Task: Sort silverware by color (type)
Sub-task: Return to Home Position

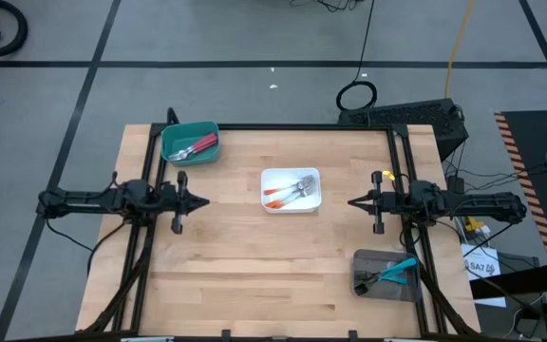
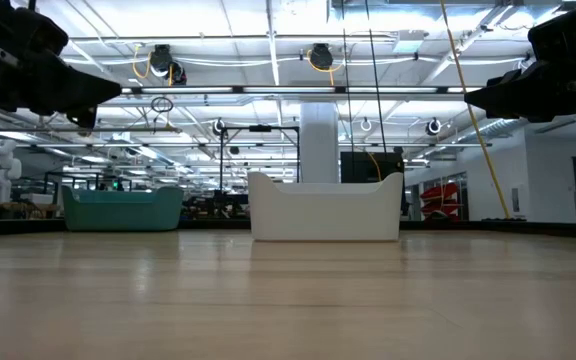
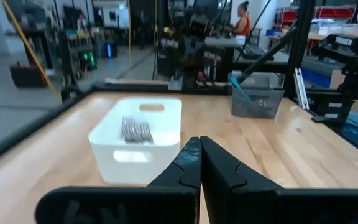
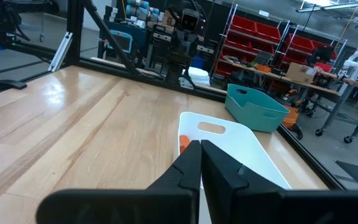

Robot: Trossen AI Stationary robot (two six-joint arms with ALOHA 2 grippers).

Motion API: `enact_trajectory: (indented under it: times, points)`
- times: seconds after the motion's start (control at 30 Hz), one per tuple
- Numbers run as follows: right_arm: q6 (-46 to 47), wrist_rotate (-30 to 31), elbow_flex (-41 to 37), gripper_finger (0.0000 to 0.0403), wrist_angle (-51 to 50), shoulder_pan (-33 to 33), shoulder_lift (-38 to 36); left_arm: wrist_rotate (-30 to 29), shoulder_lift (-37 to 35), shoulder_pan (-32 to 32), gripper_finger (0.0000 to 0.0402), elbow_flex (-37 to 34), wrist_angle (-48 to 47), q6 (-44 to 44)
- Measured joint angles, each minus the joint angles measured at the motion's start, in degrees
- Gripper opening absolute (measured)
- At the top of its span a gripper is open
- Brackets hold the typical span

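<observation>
Sorting appears complete, every visible fork binned. Left end effector (image 1: 204,201) pinched closed, empty, at the worktop's (image 1: 254,266) left. Pink-handled forks (image 1: 198,147) in far-left teal tray (image 1: 190,125). Orange-handled forks (image 1: 288,193), silver heads, in central white tray (image 1: 291,172). Right end effector (image 1: 350,202) likewise closed. Blue-handled forks (image 1: 395,273) in near-right grey tray (image 1: 368,258).

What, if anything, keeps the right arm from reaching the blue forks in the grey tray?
Probably yes, nothing seems to. The grey tray sits open on its side, blue forks uncovered; the right end effector is shut.
</observation>
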Motion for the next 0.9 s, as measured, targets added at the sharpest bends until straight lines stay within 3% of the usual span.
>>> enact_trajectory:
  times: [0.2,0.67,0.9]
  points:
    - [0.0,0.0,0.0,0.0006,0.0,0.0,0.0,0.3,0.0,0.0,0.0006,-0.7,2.1,4.6]
    - [0.0,0.0,0.0,0.0006,0.1,0.0,0.0,0.4,0.0,0.0,0.0006,-0.6,3.9,-2.4]
    - [0.0,0.0,0.0,0.0006,0.1,0.0,0.0,0.0,-0.1,0.5,0.0006,-0.6,1.5,2.3]
